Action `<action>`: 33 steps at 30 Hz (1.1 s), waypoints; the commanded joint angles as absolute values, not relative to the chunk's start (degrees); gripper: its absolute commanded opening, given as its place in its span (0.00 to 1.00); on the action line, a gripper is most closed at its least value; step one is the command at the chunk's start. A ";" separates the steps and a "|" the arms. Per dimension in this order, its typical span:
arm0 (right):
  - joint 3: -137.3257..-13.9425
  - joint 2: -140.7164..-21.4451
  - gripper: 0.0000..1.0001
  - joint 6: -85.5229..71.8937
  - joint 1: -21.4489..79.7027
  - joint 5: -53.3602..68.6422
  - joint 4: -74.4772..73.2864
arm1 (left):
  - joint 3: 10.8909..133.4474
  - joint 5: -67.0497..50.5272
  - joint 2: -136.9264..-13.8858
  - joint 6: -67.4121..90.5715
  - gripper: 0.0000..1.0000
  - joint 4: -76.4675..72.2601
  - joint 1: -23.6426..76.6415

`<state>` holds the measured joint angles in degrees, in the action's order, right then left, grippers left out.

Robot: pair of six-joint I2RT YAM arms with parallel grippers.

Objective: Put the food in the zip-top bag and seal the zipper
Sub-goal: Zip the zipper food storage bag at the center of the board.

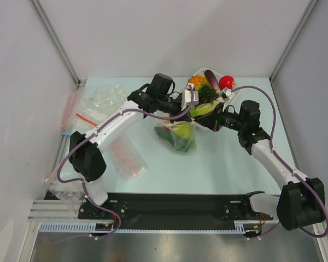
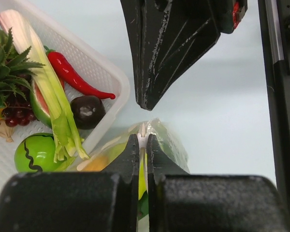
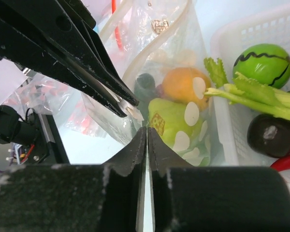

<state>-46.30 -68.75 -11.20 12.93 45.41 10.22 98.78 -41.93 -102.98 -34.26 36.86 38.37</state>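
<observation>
The clear zip-top bag (image 1: 177, 135) hangs just left of the white tray (image 2: 104, 72). It holds light green (image 3: 171, 123) and orange (image 3: 181, 84) food. My left gripper (image 1: 194, 106) is shut on the bag's zipper (image 2: 143, 129), which shows white between its fingertips. My right gripper (image 1: 203, 117) is shut, tip to tip with the left one, with nothing between its fingers (image 3: 135, 150). A celery stalk (image 2: 53, 96), a red chili (image 2: 72, 75), a dark plum (image 2: 87, 111) and a striped green melon (image 2: 36, 152) lie in the tray.
A flat packet with pink-red blobs (image 1: 126, 155) lies at the front left. A clear packet with white dots (image 1: 106, 98) and a thin red strip (image 1: 86, 119) lie at the back left. Grey walls close in the table.
</observation>
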 commanded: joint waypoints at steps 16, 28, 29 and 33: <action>-47.02 -66.53 0.42 -6.24 16.00 48.43 12.74 | 102.92 -45.87 -98.35 -28.56 0.00 33.40 39.90; -47.29 -67.41 0.32 -5.89 16.44 49.48 14.50 | 104.68 -48.51 -97.47 -31.55 0.00 36.30 40.96; -47.46 -67.50 0.27 -5.80 16.35 49.48 14.59 | 104.76 -48.60 -97.38 -31.64 0.00 36.21 40.96; -47.55 -67.59 0.00 -6.07 16.35 49.31 15.12 | 104.41 -47.82 -97.38 -31.55 0.00 36.30 40.96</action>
